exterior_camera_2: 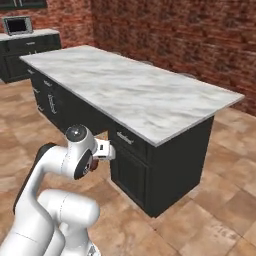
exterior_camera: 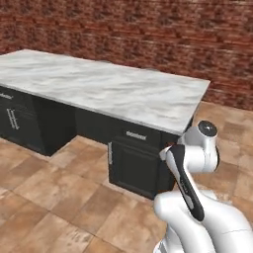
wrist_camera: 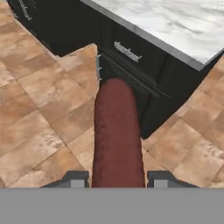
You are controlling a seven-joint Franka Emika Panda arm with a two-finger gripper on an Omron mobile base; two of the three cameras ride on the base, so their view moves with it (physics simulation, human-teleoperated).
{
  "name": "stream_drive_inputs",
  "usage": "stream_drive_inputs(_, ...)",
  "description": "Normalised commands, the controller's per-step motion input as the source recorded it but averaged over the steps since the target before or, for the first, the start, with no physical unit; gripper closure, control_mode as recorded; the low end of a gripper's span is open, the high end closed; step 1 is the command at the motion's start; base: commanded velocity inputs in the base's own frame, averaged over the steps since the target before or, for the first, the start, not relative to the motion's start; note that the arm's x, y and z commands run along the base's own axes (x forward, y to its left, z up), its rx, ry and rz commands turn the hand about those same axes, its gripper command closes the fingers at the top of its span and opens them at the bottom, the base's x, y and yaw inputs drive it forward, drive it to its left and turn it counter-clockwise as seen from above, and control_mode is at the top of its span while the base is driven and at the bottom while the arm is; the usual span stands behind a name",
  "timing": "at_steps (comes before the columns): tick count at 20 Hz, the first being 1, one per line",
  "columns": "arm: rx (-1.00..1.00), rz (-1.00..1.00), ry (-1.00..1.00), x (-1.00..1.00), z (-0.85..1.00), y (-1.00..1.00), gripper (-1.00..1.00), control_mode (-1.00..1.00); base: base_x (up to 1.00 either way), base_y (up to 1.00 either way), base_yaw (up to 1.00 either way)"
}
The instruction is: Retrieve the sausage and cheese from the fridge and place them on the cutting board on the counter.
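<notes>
Left base view: The white arm [exterior_camera: 197, 197] rises from the lower right, folded upward in front of the black cabinets [exterior_camera: 133, 163]. The marble worktop [exterior_camera: 108, 86] runs from the left edge well past mid-frame, backed by a red brick wall [exterior_camera: 148, 29]. The floor [exterior_camera: 59, 207] is brown tile.

Right base view: The arm stands at the lower left, its upper joint level with the cabinet drawers. The worktop extends diagonally toward the upper left. A second dark cabinet run stands at the far upper left, carrying a small appliance [exterior_camera_2: 17, 25] with a screen-like front.

Hand view: The sausage [wrist_camera: 117, 135] stands upright between the two dark fingertips [wrist_camera: 75, 179] of the claw [wrist_camera: 117, 180]. The claw is closed on the sausage, one fingertip on each side of its lower end. Behind the sausage are a silver drawer handle [wrist_camera: 127, 51], the near corner of the worktop and the tiled floor.
</notes>
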Motion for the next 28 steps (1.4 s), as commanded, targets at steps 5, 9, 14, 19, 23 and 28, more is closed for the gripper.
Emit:
stream_drive_inputs(5, 0.0, 0.0, 0.0, 0.0, 0.0, 0.0, 1.0, 1.0, 0.71, 0.35, 0.6)
stream_drive_inputs(9, 0.0, 0.0, 0.0, 0.0, 0.0, 0.0, 1.0, 1.0, 0.65, 0.33, 0.61)
stream_drive_inputs(14, 0.0, 0.0, 0.0, 0.0, 0.0, 0.0, 1.0, 1.0, 0.76, 0.39, 0.56)
stream_drive_inputs(19, 0.0, 0.0, 0.0, 0.0, 0.0, 0.0, 1.0, 1.0, 0.98, 0.54, 0.43)
stream_drive_inputs(23, 0.0, 0.0, 0.0, 0.0, 0.0, 0.0, 1.0, 1.0, 1.0, 0.66, 0.34)
stream_drive_inputs(28, 0.0, 0.0, 0.0, 0.0, 0.0, 0.0, 1.0, 1.0, 1.0, 0.68, 0.32)
